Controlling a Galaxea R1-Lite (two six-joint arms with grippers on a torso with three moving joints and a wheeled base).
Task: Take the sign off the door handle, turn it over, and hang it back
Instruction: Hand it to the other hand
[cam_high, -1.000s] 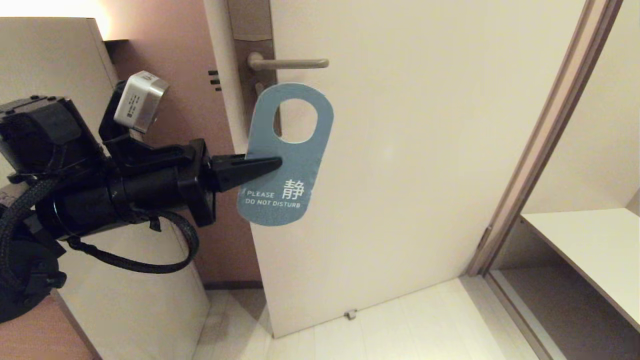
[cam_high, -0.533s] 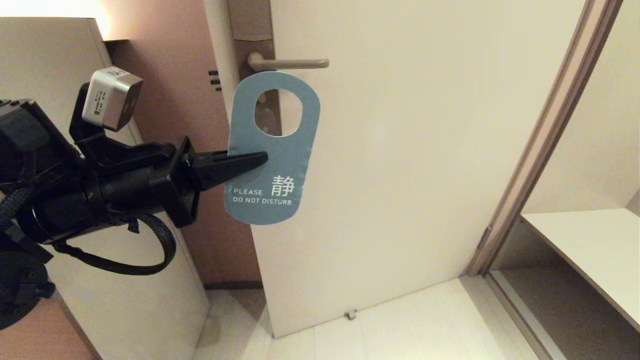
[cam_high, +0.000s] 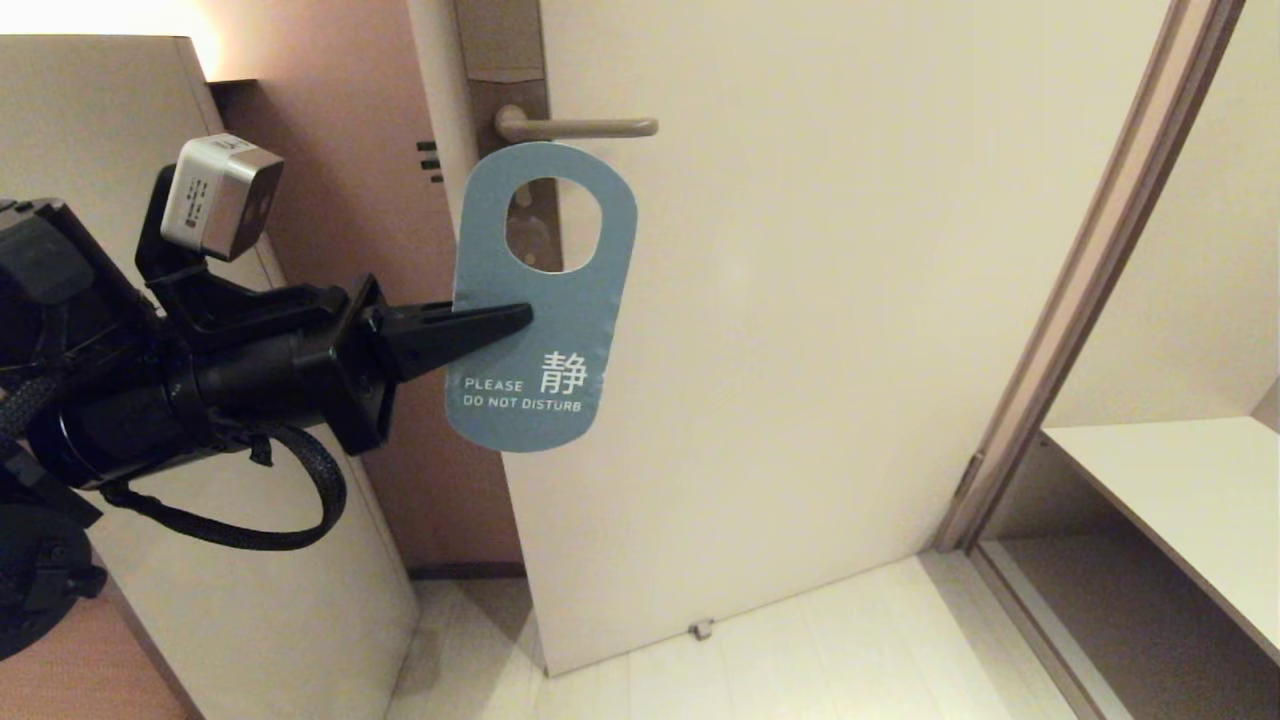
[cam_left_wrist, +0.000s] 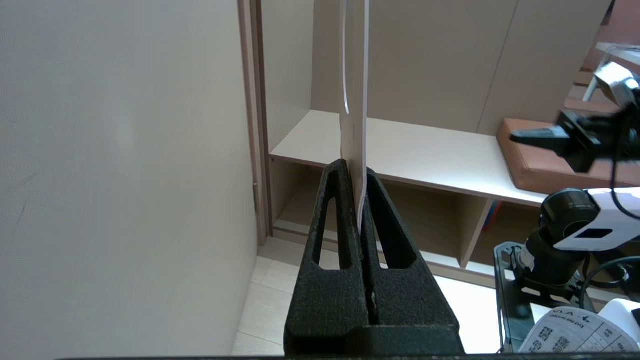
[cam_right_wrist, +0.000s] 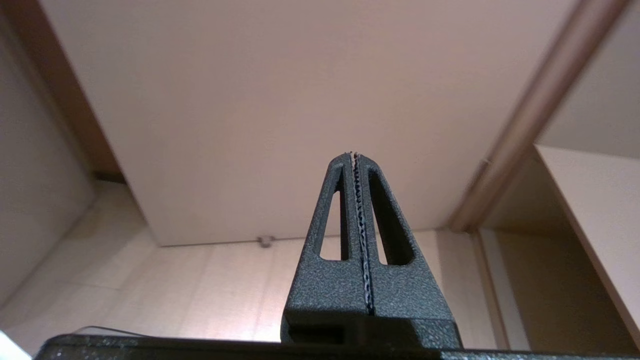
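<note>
The sign (cam_high: 560, 300) shows its blue-grey "PLEASE DO NOT DISTURB" face to the head view. It is off the door handle (cam_high: 580, 127), upright, with its top edge just under the lever and the handle plate showing through its oval hole. My left gripper (cam_high: 525, 318) reaches in from the left, shut on the sign's left edge at mid-height. In the left wrist view the sign (cam_left_wrist: 354, 125) stands edge-on, pinched between the black fingers (cam_left_wrist: 335, 225). My right gripper (cam_right_wrist: 354, 154) is shut on nothing, low down and pointing at the door's lower part; it also shows in the left wrist view (cam_left_wrist: 517, 136).
The cream door (cam_high: 800, 300) stands ajar beside its frame (cam_high: 1080, 290). A pale shelf unit (cam_high: 1170, 490) lies to the right and a tall cabinet (cam_high: 100, 120) to the left. A small stop (cam_high: 702, 629) sits under the door. A brown cushion (cam_left_wrist: 530, 165) rests on the shelf.
My left gripper has carried the sign leftward and a little upward, bringing its top close under the handle; over the last half second it has barely moved.
</note>
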